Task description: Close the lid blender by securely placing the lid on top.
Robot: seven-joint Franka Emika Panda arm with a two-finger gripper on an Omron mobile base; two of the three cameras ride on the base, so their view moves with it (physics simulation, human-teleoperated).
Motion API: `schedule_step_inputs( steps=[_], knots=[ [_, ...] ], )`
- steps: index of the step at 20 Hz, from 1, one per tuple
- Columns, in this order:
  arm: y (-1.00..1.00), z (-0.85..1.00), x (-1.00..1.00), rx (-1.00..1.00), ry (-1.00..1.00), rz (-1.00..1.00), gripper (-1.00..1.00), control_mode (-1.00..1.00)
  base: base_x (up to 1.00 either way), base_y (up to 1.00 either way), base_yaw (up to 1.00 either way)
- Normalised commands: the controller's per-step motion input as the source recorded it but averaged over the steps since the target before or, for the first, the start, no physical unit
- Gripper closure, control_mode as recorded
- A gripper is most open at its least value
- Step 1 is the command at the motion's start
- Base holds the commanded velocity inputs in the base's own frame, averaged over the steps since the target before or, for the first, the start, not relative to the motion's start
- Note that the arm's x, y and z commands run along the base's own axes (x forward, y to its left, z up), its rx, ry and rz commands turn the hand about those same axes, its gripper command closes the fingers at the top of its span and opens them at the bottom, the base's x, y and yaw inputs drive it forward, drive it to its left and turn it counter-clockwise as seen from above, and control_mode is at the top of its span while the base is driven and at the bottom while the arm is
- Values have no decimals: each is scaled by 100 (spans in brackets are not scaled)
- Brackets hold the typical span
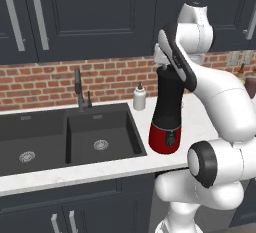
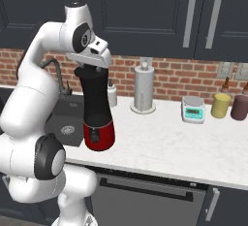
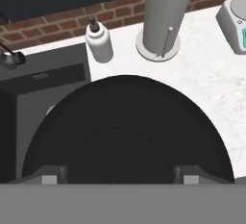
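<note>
The blender stands on the white counter just right of the sink, a matte black jar on a glossy red base. My gripper hangs straight over the jar's mouth and covers it in both base views. In the hand view the round black lid lies directly below the hand, with a faint raised knob at its middle. The two fingertips stand wide apart on either side of the knob, touching nothing, so the gripper is open. Lid and jar rim cannot be told apart.
A small white bottle stands behind the blender by the brick wall. A dark double sink with a faucet lies to the left. On the right are a paper towel holder, a kitchen scale and two jars.
</note>
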Motion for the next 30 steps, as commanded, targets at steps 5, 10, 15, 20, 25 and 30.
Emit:
schedule_step_inputs(
  steps=[5, 10, 15, 20, 25, 30],
  knots=[
    [0, 1, 0, 0, -6, 0, -100, -100, 0, 0, 0],
    [0, 6, -9, 0, -12, 1, -100, -100, 0, 0, 0],
    [0, 9, -41, 0, -21, 3, -100, -100, 0, 0, 0],
    [-1, 5, -57, 1, -23, 2, -100, -100, 0, 0, 0],
    [-26, 0, -52, 1, -16, 0, -100, -100, 0, 0, 0],
    [-72, -12, -46, 0, -12, 0, -100, -100, 0, 0, 0]
  ],
)
